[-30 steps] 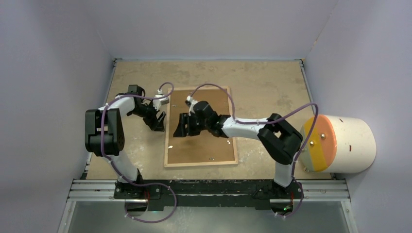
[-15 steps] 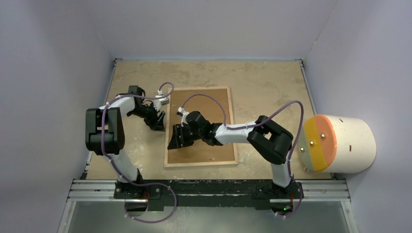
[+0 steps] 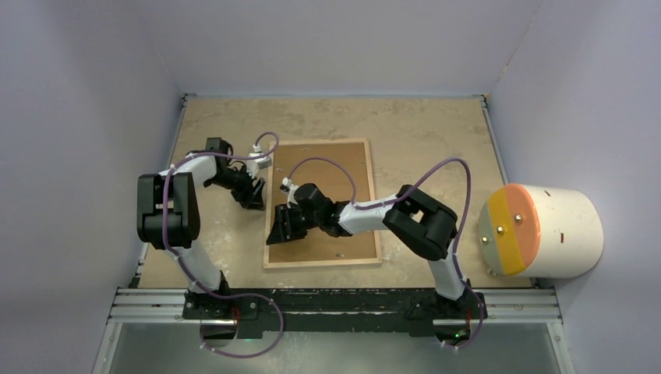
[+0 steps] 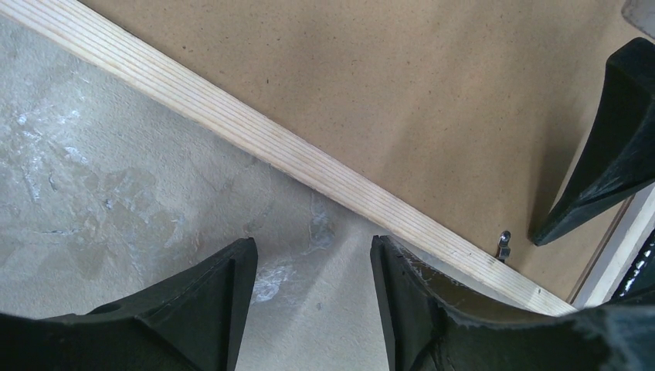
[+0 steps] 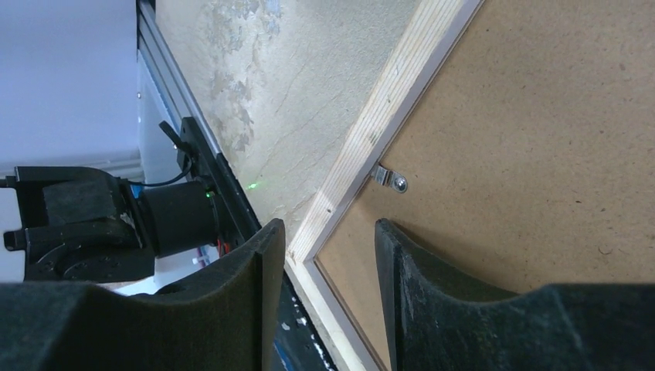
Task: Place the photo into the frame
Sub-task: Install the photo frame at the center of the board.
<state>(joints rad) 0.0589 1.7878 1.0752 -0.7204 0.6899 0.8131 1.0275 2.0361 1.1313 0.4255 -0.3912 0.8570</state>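
Your left gripper (image 4: 313, 301) has its jaws spread, and only the bare table (image 4: 116, 193) shows in the gap. It holds nothing. It hangs just beside the long left rail of the frame (image 4: 309, 166), at the middle left of the top view.

Your right gripper (image 5: 328, 294) has its jaws apart too, one on each side of that rail, close to the lower left corner of the frame. I cannot tell whether the pads touch the wood, and I see no firm pinch.

The frame lies flat in the centre of the table with its light wood face up. The brown backing board (image 4: 386, 77) fills its opening. A small metal clip (image 5: 390, 179) on the rail reaches over the edge of the board, just above the right gripper in its wrist view.

The photo is not visible in any view. It may lie under the board, but the pictures do not show this.

My judgement is as follows. If the photo is already under the board, the loading is done, and you only need to check the clips and turn the frame to its white face. If it is not there, the board must come out first, and most of the task is left.
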